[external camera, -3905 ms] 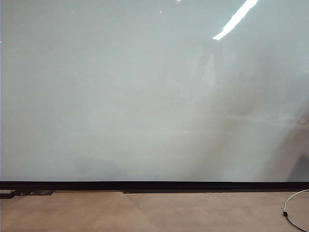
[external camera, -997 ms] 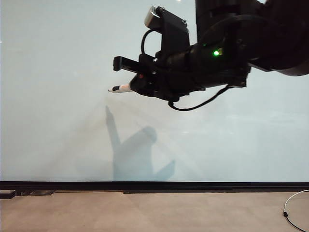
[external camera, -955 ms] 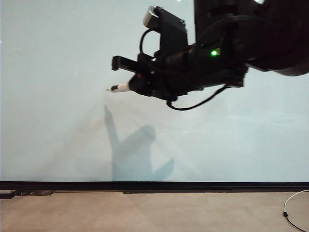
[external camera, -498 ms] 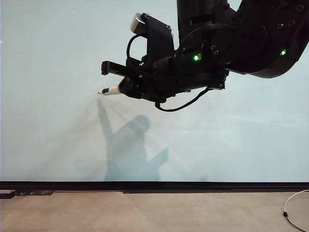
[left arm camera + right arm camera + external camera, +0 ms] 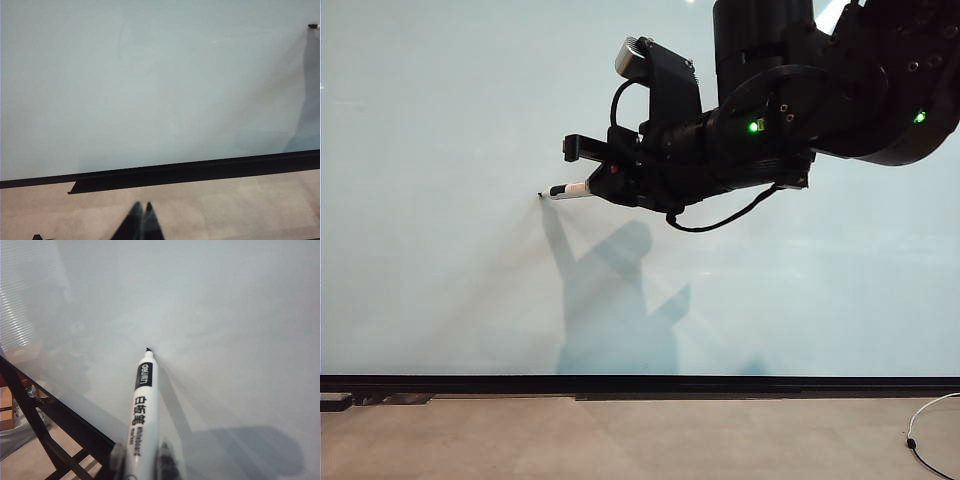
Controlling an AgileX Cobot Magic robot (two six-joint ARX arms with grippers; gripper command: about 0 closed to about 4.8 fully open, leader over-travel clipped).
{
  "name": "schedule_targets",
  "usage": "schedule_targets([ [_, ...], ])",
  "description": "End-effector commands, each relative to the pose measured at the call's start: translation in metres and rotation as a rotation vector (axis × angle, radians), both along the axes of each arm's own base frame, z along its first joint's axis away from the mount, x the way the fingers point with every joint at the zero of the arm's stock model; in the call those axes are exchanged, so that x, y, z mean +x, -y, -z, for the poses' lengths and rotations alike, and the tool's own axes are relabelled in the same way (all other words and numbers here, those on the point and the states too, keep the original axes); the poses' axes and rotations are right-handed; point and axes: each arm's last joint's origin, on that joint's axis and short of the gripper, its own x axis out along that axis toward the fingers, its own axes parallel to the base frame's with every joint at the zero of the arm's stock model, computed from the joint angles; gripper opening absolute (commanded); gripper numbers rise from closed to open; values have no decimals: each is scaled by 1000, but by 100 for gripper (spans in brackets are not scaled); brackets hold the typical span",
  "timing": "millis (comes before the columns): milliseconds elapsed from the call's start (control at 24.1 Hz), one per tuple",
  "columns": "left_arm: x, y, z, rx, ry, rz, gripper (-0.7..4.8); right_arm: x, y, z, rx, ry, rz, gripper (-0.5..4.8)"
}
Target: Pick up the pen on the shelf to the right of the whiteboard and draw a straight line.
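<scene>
The left pincer (image 5: 141, 212) is resting closed, low near the floor. The pen (image 5: 570, 189), light, stiff and slippery, is touching its tip to the whiteboard (image 5: 440, 150); the right pincer (image 5: 605, 185) is clamping its rear barrel.

A: Where is the right gripper (image 5: 582, 172)?
B: Its arm reaches in from the upper right, roughly level, jaws closed around the pen (image 5: 570, 189)

A: And the left gripper (image 5: 140, 220)?
B: Low, jaws together, pointing toward the whiteboard (image 5: 150, 90)

Likely a lab: bare whiteboard (image 5: 440, 120), beige floor (image 5: 620, 440), loose cable (image 5: 925, 430).
</scene>
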Motion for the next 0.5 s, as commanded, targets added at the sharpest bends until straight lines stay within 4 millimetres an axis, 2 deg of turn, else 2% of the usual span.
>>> schedule_targets([
  [42, 0, 0, -2, 1, 16, 3, -5, 5, 5, -5, 0, 36, 77, -7],
  [249, 0, 0, -2, 1, 16, 3, -5, 4, 10, -1, -4, 35, 94, -7],
  [498, 0, 0, -2, 1, 16, 3, -5, -2, 28, 2, 4, 51, 149, -7],
])
